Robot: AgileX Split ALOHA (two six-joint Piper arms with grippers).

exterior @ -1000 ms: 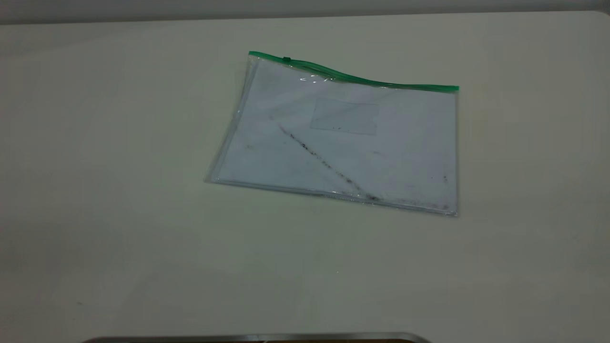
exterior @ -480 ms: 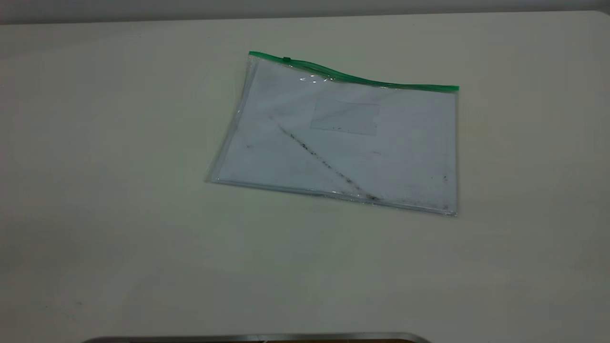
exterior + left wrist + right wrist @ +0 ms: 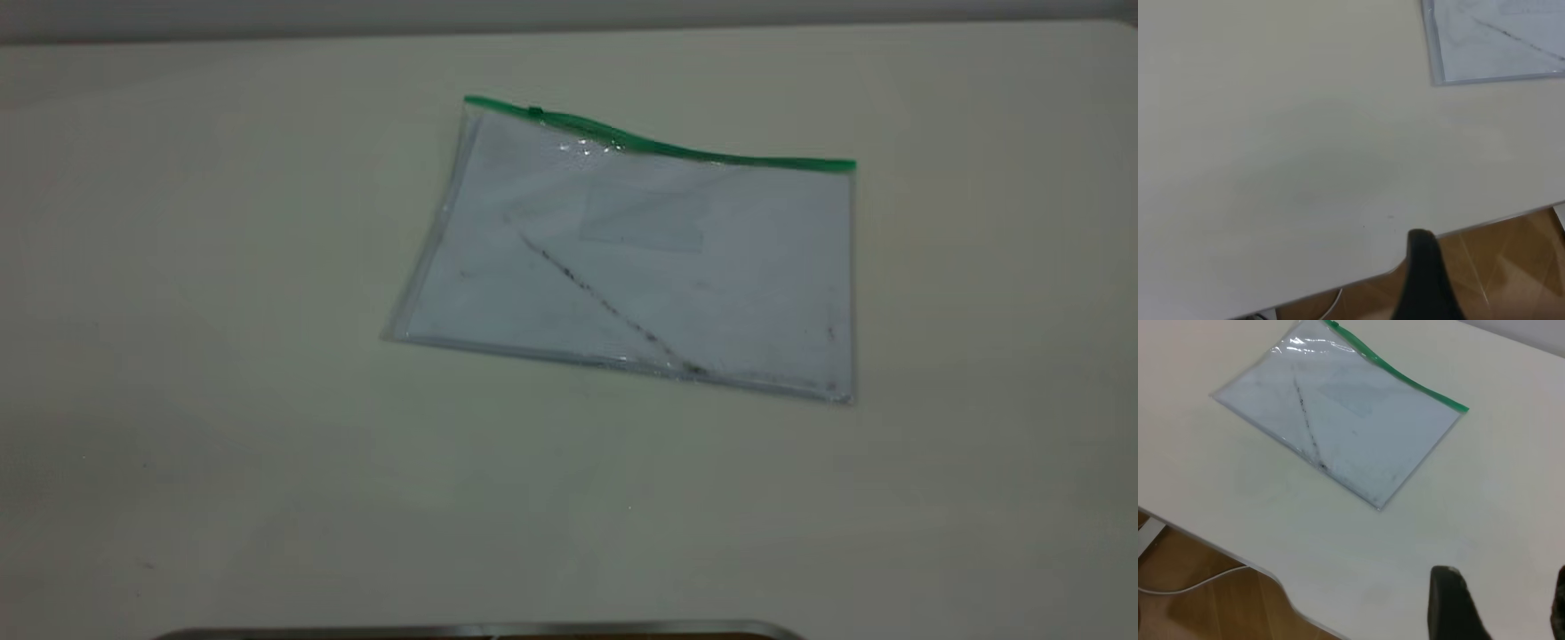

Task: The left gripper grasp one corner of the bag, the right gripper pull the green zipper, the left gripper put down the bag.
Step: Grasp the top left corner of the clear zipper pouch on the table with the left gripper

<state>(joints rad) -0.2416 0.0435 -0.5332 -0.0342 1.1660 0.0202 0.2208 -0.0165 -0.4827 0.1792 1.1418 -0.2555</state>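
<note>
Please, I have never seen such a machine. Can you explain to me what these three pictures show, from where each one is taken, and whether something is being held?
These are three cameras on a two-armed robot at a table. The wide picture comes from a camera outside the robot, looking down at the table; neither arm shows in it. The other two come from small cameras on the arms' wrists.

On the table lies the bag, a flat clear pouch with a white sheet inside, a dark diagonal streak and the green zipper along its far edge.

In the left wrist picture, the dark tapered shape is a finger of the left gripper, near the table's edge, far from the bag. In the right wrist picture, the right gripper shows two dark fingers spread apart, also away from the bag.

Nothing is held; the bag lies untouched.
</note>
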